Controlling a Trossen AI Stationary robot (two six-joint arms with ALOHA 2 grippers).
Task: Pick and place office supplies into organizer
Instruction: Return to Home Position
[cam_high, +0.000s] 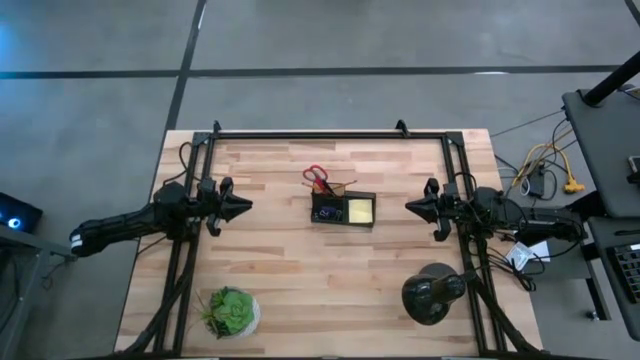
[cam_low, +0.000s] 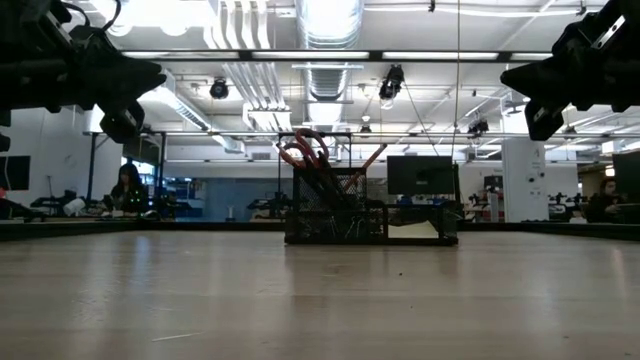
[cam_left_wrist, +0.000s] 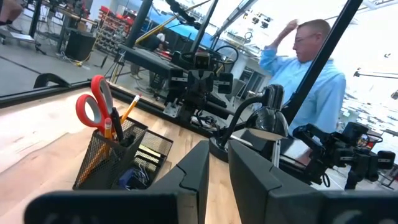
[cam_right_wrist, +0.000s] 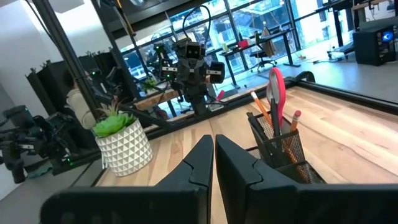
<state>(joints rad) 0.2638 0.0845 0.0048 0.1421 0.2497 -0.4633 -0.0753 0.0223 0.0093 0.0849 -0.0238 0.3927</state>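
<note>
Pale wooden surface (cam_high: 300, 280) is carrying a black wire-mesh organizer (cam_high: 343, 225) at its middle. Red-handled scissors (cam_high: 318, 178) and a yellow sticky-note pad (cam_high: 361, 211) are sitting inside, so sorting looks complete. The left end effector (cam_high: 246, 205) and right end effector (cam_high: 409, 206) are hovering near opposite side edges, the left slightly open, the right closed, both empty, apparently parking clear.

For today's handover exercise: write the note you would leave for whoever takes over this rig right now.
Left gripper: slightly open, empty, raised over the left side of the table.
Right gripper: shut, empty, raised over the right side.
Organizer: mid-table, holding the scissors, pencil and yellow pad; the smaller contents are too dark to name.
Done: no supplies show loose on the table.
Left: apparently nothing more to place; just confirm both arms are parked.
</note>
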